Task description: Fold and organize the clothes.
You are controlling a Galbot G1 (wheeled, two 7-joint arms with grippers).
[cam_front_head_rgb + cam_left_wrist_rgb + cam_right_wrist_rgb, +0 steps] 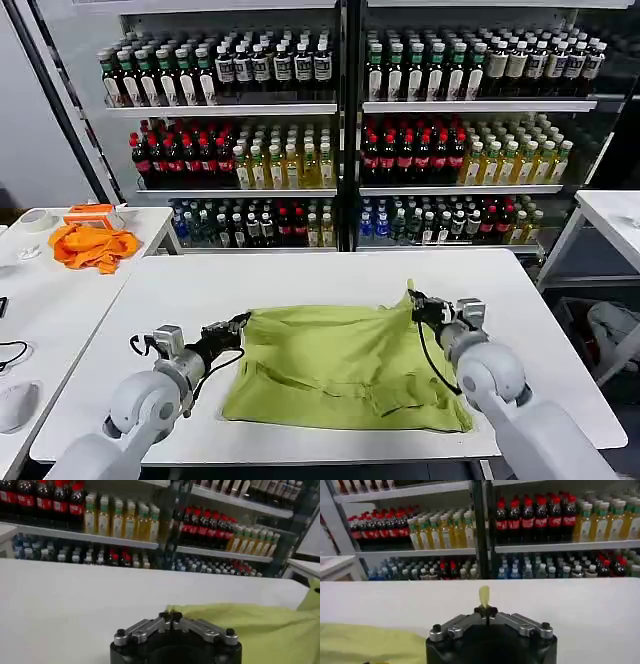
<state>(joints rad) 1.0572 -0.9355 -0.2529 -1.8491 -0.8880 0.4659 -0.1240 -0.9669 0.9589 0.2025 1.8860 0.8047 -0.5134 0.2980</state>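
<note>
Left gripper (240,322) pinched shut on T-shirt (345,365) far-left corner; right gripper (415,300) clamped on far-right corner, fabric tip poking above its fingertips; shirt spread between them on white table (300,275).

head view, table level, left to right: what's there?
orange cloth on the side table → left gripper, shut on the T-shirt's edge → T-shirt → right gripper, shut on the T-shirt's far corner
</note>
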